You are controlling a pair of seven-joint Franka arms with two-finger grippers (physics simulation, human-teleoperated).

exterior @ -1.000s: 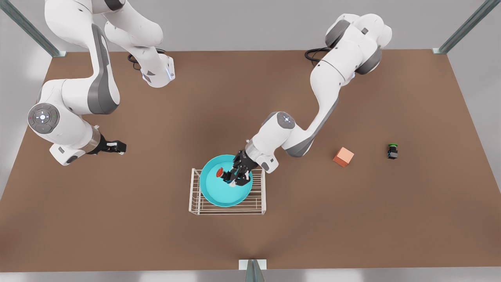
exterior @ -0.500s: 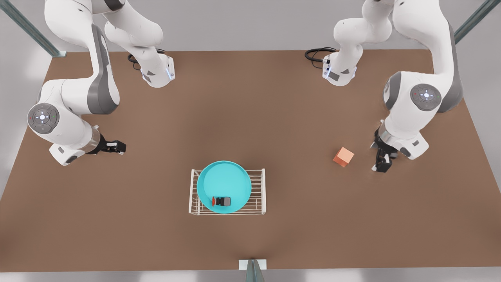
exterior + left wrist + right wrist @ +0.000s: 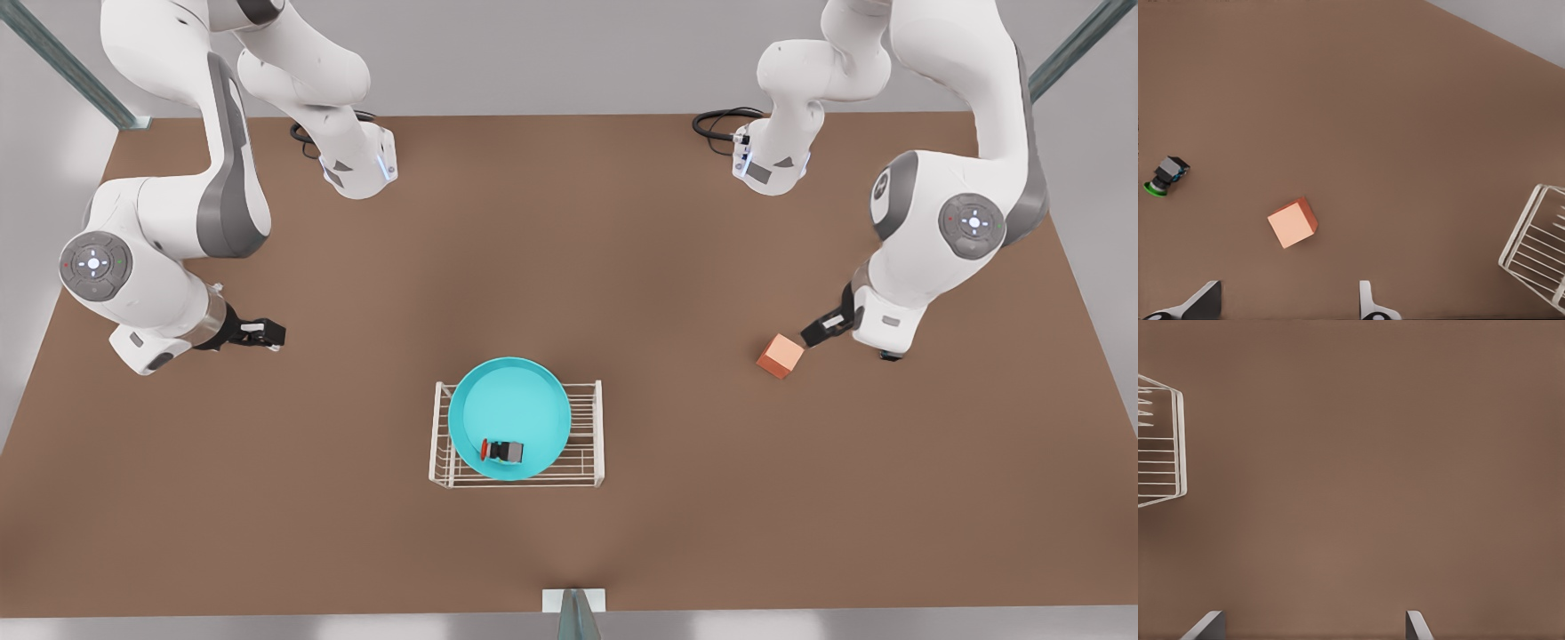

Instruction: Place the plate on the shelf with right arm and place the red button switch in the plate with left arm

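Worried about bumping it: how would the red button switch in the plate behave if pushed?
The red button switch lies on its side, so its round cap might let it roll. The plate looks smooth, so it would probably slide, though the raised rim should stop it.

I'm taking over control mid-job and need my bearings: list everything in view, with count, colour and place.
Plate: 1, turquoise, on the shelf.
Shelf: 1, white wire, table centre front.
Red button switch: 1, on its side in the plate.
Cube: 1, orange, front view's right.
Green-capped switch: 1, on the table beyond the cube.
Table: 1, brown.
Left gripper: open, empty, beside the cube.
Right gripper: open, empty, waits at the front view's left.
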